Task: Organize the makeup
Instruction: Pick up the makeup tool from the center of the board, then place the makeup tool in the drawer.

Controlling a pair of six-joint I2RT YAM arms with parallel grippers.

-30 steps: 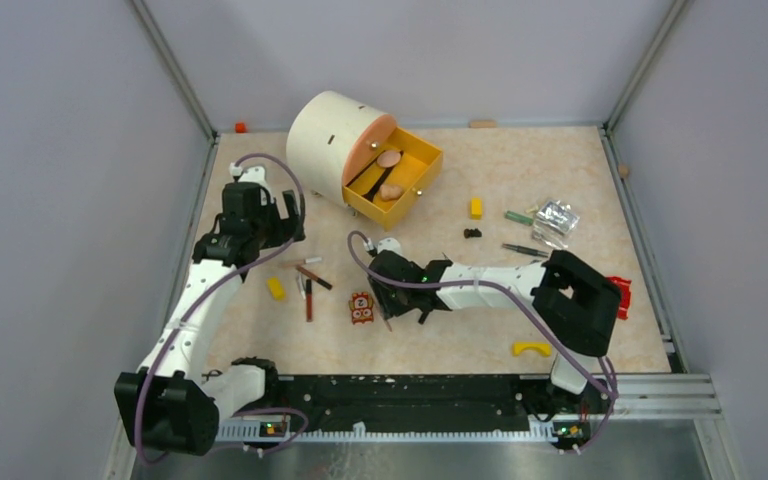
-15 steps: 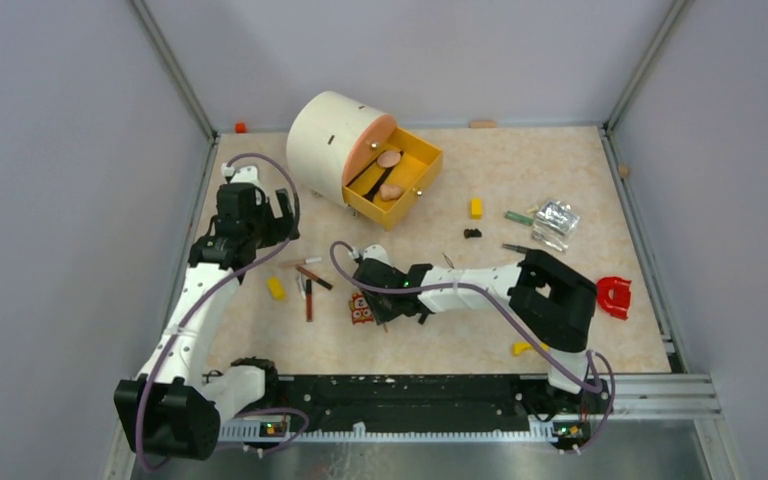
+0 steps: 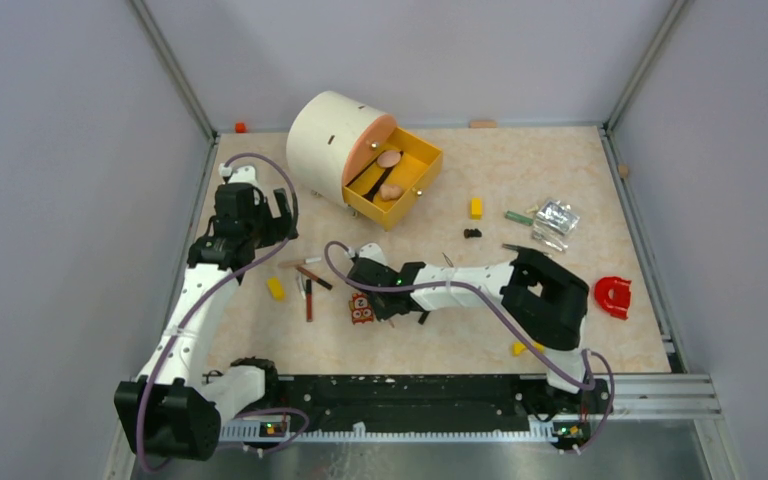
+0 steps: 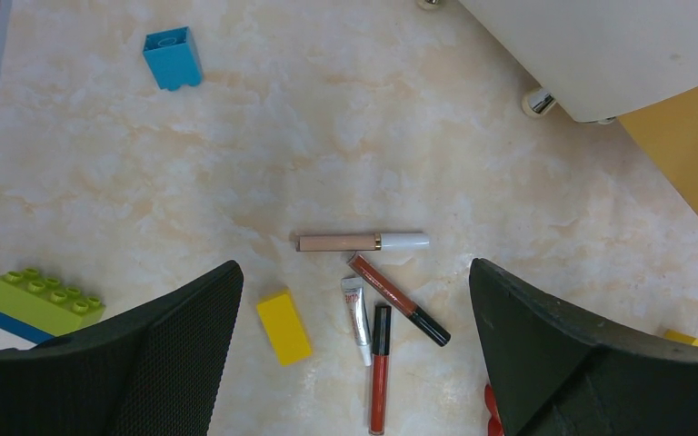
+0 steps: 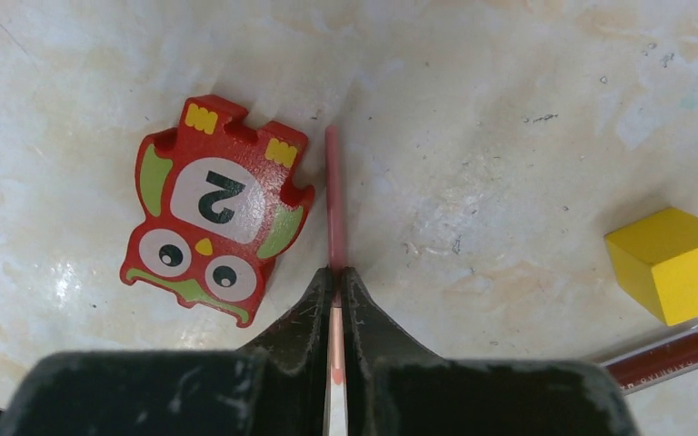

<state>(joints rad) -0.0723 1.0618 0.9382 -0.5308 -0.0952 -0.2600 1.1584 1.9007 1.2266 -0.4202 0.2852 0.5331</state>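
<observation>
right gripper [image 5: 336, 274] slid left, pinching pink pencil [image 5: 332, 182] beside owl toy [image 5: 209, 227]; left gripper [image 4: 354, 271] wide.

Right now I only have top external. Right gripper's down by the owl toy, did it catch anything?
Observer: Yes. Right wrist shows the right gripper shut on a thin pink pencil beside the owl figure.
Operator: And the left side?
Observer: The left gripper is open, above a beige tube with a white cap, a brown-red tube, a red tube and a small silver tube.
Operator: Clutter hidden from me?
Observer: A blue block and a green brick, off to one side.
</observation>
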